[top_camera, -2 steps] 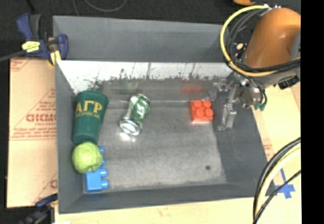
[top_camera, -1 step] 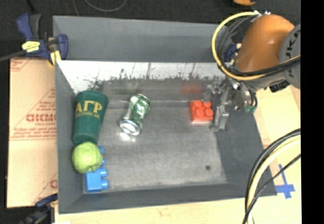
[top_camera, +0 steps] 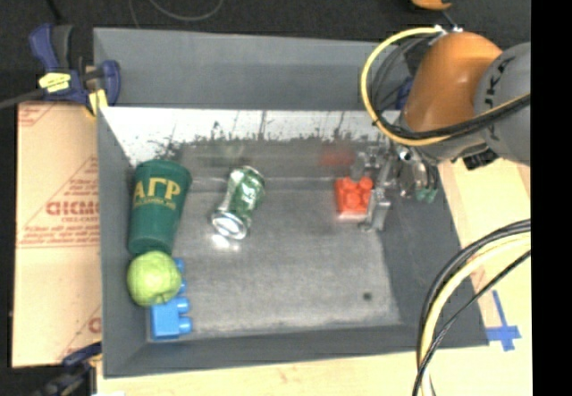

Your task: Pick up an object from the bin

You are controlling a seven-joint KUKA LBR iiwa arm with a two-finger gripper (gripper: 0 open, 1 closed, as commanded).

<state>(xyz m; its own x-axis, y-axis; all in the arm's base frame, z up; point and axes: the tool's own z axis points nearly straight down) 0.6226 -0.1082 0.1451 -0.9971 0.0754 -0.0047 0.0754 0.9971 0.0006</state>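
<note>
Hanging low at the bin's (top_camera: 268, 81) right side, gripper (top_camera: 379, 199) sits just beside a red block (top_camera: 352, 196); clenched or released, cannot tell. Risk: an off-centre approach may shove the block away. Count: one green cup (top_camera: 159, 206), one can (top_camera: 239, 200), one green ball (top_camera: 152, 278), one blue block (top_camera: 170, 319), one red block.

Dim scene, glare on bin wall (top_camera: 268, 126)

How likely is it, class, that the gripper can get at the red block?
Probably yes: the gripper is right beside the red block, with nothing between them; the can lies well apart.
</note>
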